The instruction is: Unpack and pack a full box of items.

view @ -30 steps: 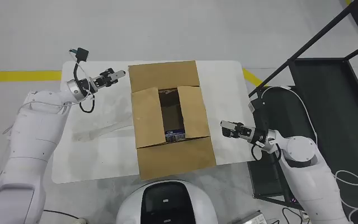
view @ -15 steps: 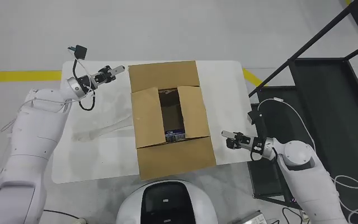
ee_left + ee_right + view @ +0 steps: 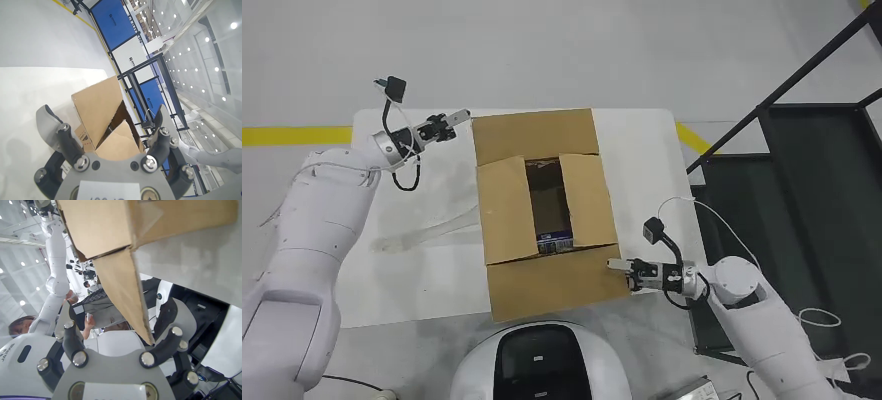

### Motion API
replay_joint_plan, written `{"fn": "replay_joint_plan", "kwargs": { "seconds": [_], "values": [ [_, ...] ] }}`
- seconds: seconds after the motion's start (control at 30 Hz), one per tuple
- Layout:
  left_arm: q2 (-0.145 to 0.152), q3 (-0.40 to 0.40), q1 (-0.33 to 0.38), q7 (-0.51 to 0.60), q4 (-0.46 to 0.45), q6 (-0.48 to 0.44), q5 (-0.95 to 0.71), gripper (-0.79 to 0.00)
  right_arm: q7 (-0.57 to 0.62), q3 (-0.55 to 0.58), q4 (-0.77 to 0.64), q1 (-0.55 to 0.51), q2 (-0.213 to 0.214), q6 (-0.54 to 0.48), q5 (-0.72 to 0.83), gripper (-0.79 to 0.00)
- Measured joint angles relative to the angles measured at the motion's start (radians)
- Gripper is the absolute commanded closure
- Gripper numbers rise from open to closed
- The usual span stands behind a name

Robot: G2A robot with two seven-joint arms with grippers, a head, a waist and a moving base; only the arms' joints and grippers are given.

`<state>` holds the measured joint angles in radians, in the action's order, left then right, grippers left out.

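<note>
White tabletop (image 3: pixel 422 290) carries the job, seen from above. Left gripper (image 3: pixel 455 119) hovers beside the far flap (image 3: pixel 535 133) corner, fingers spread and empty, probably placed to fold it. Cardboard box (image 3: pixel 504 210) sits mid-table, its 2 side flaps half-closed over a blue-labelled item (image 3: pixel 554 239). Right gripper (image 3: pixel 617 267), also spread, straddles the near flap (image 3: pixel 557 282) at its corner, apparently ready to pinch.

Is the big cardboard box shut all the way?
No, the cardboard box is open in the middle, and an item with a blue label shows through the gap.
</note>
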<state>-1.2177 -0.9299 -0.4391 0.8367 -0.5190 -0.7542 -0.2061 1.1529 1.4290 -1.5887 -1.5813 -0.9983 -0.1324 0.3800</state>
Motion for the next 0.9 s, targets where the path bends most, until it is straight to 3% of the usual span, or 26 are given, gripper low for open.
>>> {"fn": "replay_joint_plan", "kwargs": {
  "seconds": [0.27, 0.43, 0.9],
  "values": [
    [-0.046, 0.034, 0.038, 0.049, 0.105, 0.01, -0.046, -0.785, 0.034, 0.042, -0.076, -0.032, -0.001, 0.055, 0.246, -0.785],
    [-0.075, 0.051, 0.047, 0.066, 0.149, 0.014, -0.067, -0.785, -0.022, 0.059, -0.107, -0.03, -0.007, 0.086, 0.386, -0.785],
    [-0.153, 0.067, 0.077, 0.08, 0.232, 0.037, -0.143, -0.785, -0.132, 0.097, -0.131, -0.034, -0.011, 0.078, 0.422, -0.785]
  ]
}}
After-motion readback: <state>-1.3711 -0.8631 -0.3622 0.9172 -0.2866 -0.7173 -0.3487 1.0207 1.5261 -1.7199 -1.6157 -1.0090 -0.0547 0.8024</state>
